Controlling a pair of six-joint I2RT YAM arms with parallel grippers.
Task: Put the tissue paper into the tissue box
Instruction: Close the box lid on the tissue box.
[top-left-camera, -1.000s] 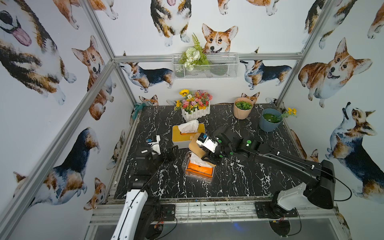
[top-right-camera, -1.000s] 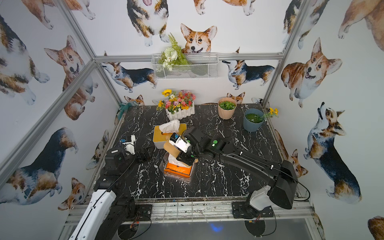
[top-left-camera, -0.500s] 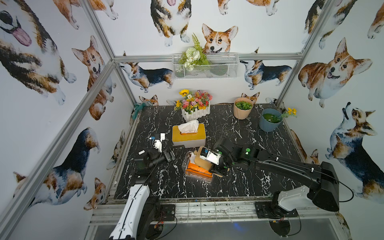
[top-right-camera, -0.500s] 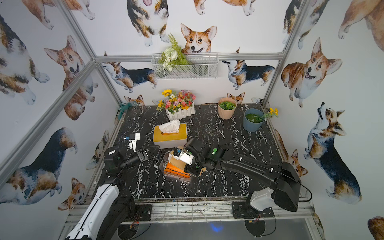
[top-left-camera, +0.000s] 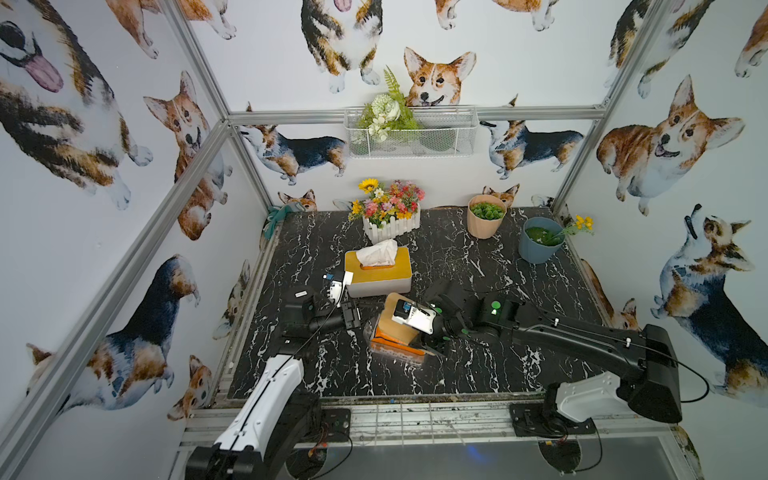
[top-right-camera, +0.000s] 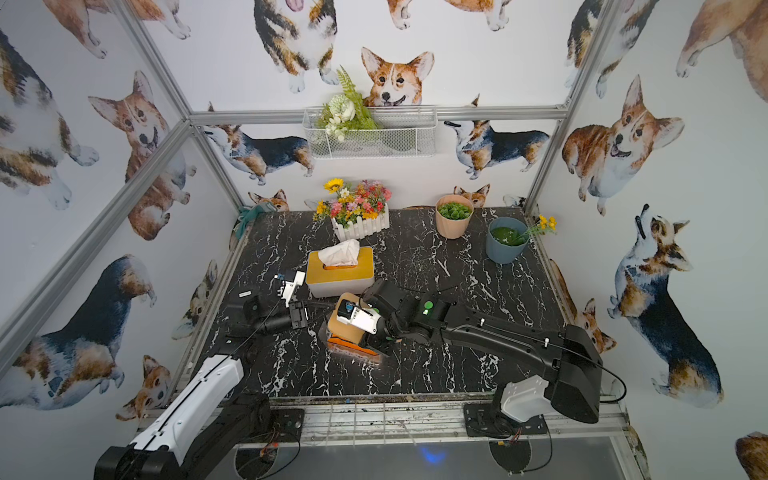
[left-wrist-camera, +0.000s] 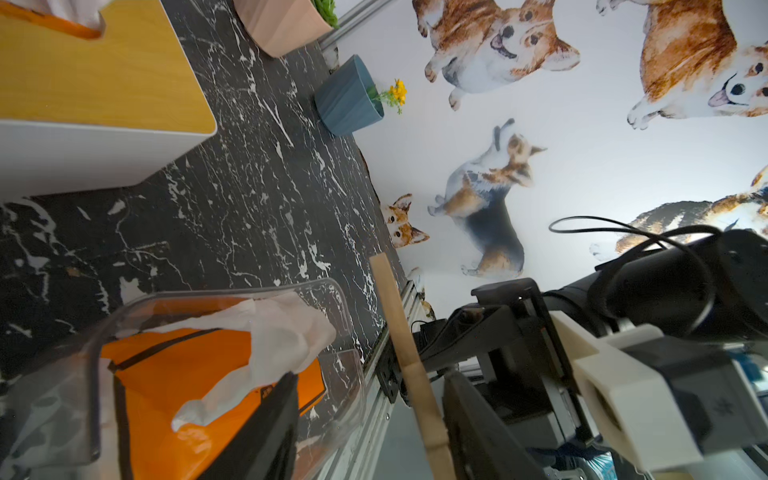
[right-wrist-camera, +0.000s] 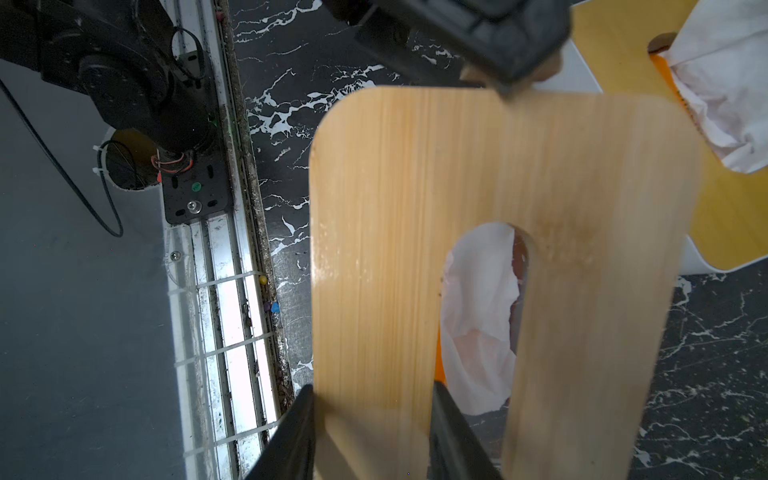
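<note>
A clear tissue box (top-left-camera: 376, 332) (left-wrist-camera: 340, 324) stands at the table's middle front. Inside lies an orange tissue pack (left-wrist-camera: 174, 374) (top-right-camera: 353, 348) with white tissue paper (left-wrist-camera: 270, 332) sticking up. Above the box a wooden lid (top-left-camera: 392, 323) (right-wrist-camera: 395, 249) hangs tilted, and my right gripper (right-wrist-camera: 372, 436) is shut on the strip beside its slot. Tissue (right-wrist-camera: 478, 311) shows through that slot. From the left, my left gripper (top-left-camera: 368, 321) (left-wrist-camera: 372, 432) stands open, both fingers above the box; the lid's edge (left-wrist-camera: 399, 332) lies between.
A white tissue box with a yellow lid (top-left-camera: 378, 272) (left-wrist-camera: 83, 83) and tissue poking out stands just behind. Further back are a flower planter (top-left-camera: 390, 216), a peach pot (top-left-camera: 485, 218) and a blue pot (top-left-camera: 540, 241). The metal rail (right-wrist-camera: 232, 291) runs along the table's front.
My right gripper has lowered the lid from beside the yellow-lidded box to just over the clear box. My left gripper has moved right to the box, its jaws narrowing.
</note>
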